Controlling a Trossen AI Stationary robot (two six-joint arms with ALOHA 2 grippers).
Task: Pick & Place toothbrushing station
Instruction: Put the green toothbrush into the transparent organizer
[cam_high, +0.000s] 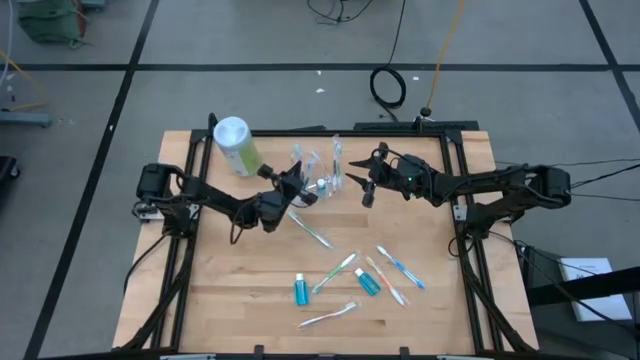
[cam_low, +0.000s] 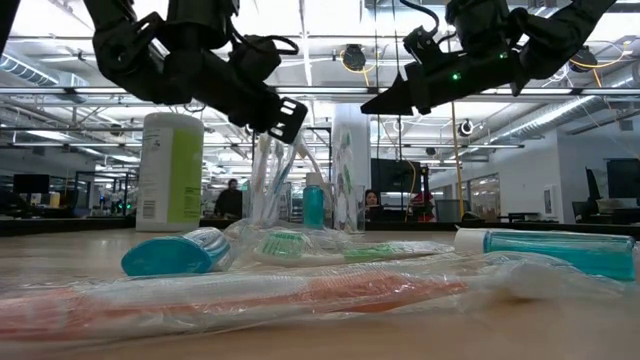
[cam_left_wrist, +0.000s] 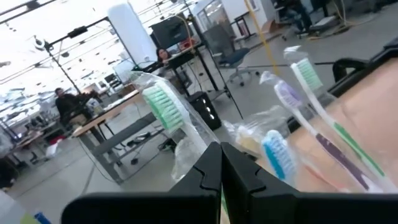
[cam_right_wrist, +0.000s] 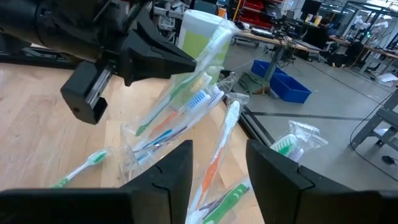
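The toothbrushing station is a small clear holder (cam_high: 322, 183) (cam_right_wrist: 146, 149) at the table's far middle, with several wrapped toothbrushes standing in it. My left gripper (cam_high: 297, 188) (cam_left_wrist: 221, 152) hovers just left of it, shut on a wrapped toothbrush (cam_left_wrist: 165, 106) with green bristles. My right gripper (cam_high: 366, 195) (cam_right_wrist: 217, 162) hangs open to the holder's right and above it, touching nothing. An orange-and-white toothbrush (cam_right_wrist: 219, 146) shows beyond the gap between its fingers. My left gripper pinches the wrapped toothbrush by its handle (cam_left_wrist: 200, 144), a little below the head, between its two shut fingers. The fingers come level from the table's left and lie across the brush. The brush slants, head (cam_right_wrist: 217, 34) up; its lower end (cam_right_wrist: 140, 127) reaches the holder.
A green canister with a white lid (cam_high: 236, 145) stands left of the holder at the far edge. Several loose wrapped toothbrushes (cam_high: 335, 272) (cam_high: 400, 268) and two blue tubes (cam_high: 300, 290) (cam_high: 367, 283) lie on the near half of the table.
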